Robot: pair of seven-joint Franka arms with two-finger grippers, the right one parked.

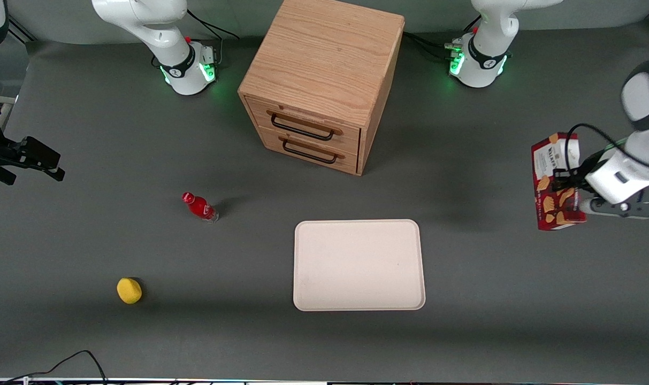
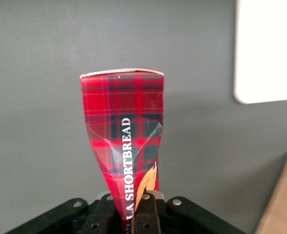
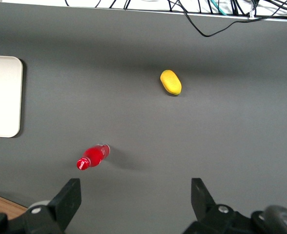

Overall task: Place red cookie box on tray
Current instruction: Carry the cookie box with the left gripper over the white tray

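Observation:
The red cookie box (image 1: 555,182) hangs in the air toward the working arm's end of the table, clear of the tabletop. My left gripper (image 1: 573,188) is shut on it. In the left wrist view the box (image 2: 125,141) shows red tartan sides with white lettering, and the black fingers (image 2: 148,212) pinch its lower end so that the carton is squeezed narrow there. The gripper (image 2: 132,214) holds it upright. The cream-white tray (image 1: 359,264) lies flat near the table's middle, nearer the front camera than the drawer cabinet; its corner (image 2: 265,53) shows beside the box.
A wooden two-drawer cabinet (image 1: 321,80) stands farther from the camera than the tray. A small red bottle (image 1: 199,206) and a yellow lemon-like object (image 1: 129,290) lie toward the parked arm's end of the table.

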